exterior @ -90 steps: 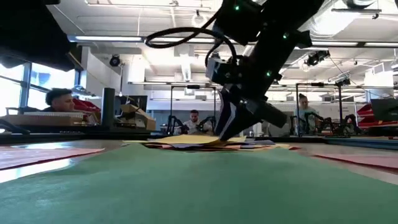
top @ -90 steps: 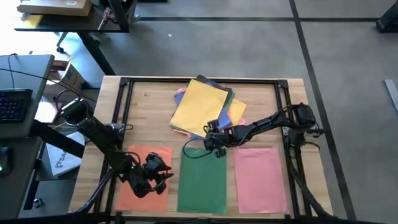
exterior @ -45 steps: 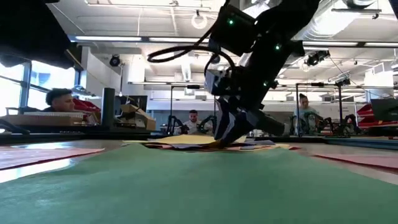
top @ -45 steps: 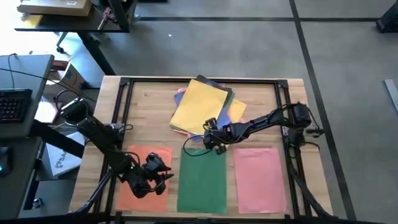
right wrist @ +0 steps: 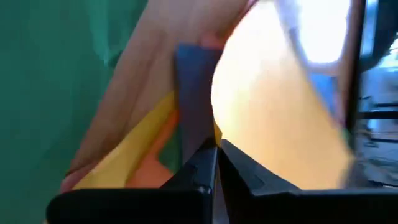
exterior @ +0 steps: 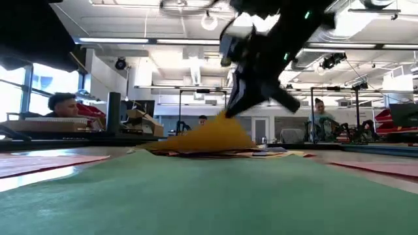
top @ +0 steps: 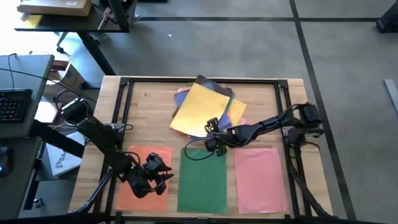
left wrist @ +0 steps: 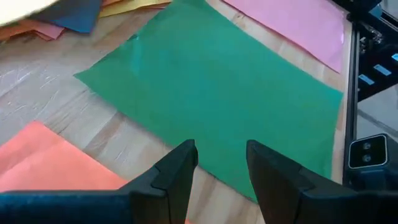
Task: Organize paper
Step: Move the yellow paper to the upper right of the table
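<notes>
A loose pile of paper (top: 233,111) lies at the table's far middle, with blue, dark grey, orange and yellow sheets showing. The top yellow sheet (top: 200,107) has its near end raised (exterior: 209,136). My right gripper (top: 210,129) is shut on that end. Three sheets lie flat along the near edge: orange (top: 144,160), green (top: 203,183) and pink (top: 260,177). My left gripper (top: 165,177) hovers open over the orange sheet's right part, beside the green sheet (left wrist: 217,93), and touches nothing. My right gripper pinches the top yellow sheet's near edge (right wrist: 231,134) between its two shut fingers. The fingers come slanting down from the table's right. The near end (exterior: 225,121) is lifted clear of the pile, and the sheet slopes down to its far part, which rests on the pile.
A dark metal frame (top: 122,99) borders the wooden table on its left, far and right sides. Bare wood (top: 149,112) lies left of the pile. A thin black cable (top: 194,153) loops over the green sheet's far edge. People sit at desks in the room beyond the table.
My right gripper, shut throughout, has risen from the pile's near edge and drawn the yellow sheet's near end up with it. The sheet now slopes upward toward the gripper, while its far part has stayed on the pile.
</notes>
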Controlling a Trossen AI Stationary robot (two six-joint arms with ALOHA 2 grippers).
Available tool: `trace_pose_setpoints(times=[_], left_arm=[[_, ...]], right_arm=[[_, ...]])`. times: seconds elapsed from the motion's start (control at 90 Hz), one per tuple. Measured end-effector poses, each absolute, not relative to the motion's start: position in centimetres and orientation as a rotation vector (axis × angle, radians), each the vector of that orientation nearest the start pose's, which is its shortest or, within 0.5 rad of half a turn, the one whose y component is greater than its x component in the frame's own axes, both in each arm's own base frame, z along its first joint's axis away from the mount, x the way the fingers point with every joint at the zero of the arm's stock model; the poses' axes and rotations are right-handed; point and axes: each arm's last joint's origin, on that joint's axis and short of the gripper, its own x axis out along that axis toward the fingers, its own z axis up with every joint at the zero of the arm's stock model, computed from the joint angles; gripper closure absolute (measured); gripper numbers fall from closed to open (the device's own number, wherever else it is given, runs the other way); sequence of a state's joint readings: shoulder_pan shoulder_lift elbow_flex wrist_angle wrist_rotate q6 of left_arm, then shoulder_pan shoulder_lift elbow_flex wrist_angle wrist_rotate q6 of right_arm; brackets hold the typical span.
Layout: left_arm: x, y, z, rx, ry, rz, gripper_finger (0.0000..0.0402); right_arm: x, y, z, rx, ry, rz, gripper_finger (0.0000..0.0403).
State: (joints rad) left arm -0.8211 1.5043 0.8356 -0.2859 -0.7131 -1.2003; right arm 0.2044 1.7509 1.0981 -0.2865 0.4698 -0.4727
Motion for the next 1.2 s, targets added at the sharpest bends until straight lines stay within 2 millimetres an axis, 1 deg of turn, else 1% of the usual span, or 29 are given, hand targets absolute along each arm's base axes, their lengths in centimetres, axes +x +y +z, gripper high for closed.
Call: trace_pose_setpoints(times=[0.122,0.178,0.233,0.3,0.344,0.467,0.556,0.644,0.722,0.822,0.933,1.089,1.2], left_arm=[[20.7,-19.5,18.9,-0.488,0.619,0.304,0.0269],[20.7,-19.5,18.9,-0.49,0.618,0.303,0.0269],[20.7,-19.5,18.9,-0.488,0.619,0.304,0.0269],[20.7,-19.5,18.9,-0.488,0.618,0.304,0.0269],[20.7,-19.5,18.9,-0.488,0.618,0.304,0.0269],[20.8,-19.6,18.5,-0.478,0.624,0.309,0.0269],[20.8,-19.6,18.2,-0.471,0.631,0.312,0.0269],[20.9,-19.7,18.0,-0.468,0.64,0.311,0.0269],[20.9,-19.8,17.9,-0.469,0.643,0.309,0.0269],[21.0,-19.8,18.0,-0.475,0.639,0.306,0.0269],[21.0,-19.8,18.0,-0.48,0.638,0.302,0.0269],[21.0,-19.8,18.0,-0.48,0.64,0.301,0.0269],[21.0,-19.8,18.0,-0.48,0.64,0.301,0.0269]], right_arm=[[32.9,8.1,21.4,-0.645,0.881,-0.008,0.0403],[31.7,9.3,22.5,-0.571,0.871,0.057,0.0403],[30.4,10.4,22.9,-0.488,0.909,0.146,0.0403],[28.6,11.4,22.9,-0.405,1.019,0.223,0.0403],[27.3,11.8,22.7,-0.374,1.125,0.232,0.0403],[24.0,12.1,22.0,-0.374,1.405,0.139,0.0403],[22.6,11.9,22.0,-0.371,1.516,0.027,0.0403],[22.0,11.5,22.1,-0.374,1.561,-0.079,0.0403],[21.8,11.1,22.1,-0.374,1.568,-0.156,0.0403],[21.6,10.4,22.3,-0.412,1.596,-0.208,0.0403],[21.7,9.6,22.4,-0.465,1.606,-0.239,0.0403],[21.9,8.9,22.4,-0.463,1.621,-0.262,0.0403],[21.7,8.5,22.5,-0.506,1.694,-0.19,0.0403]])
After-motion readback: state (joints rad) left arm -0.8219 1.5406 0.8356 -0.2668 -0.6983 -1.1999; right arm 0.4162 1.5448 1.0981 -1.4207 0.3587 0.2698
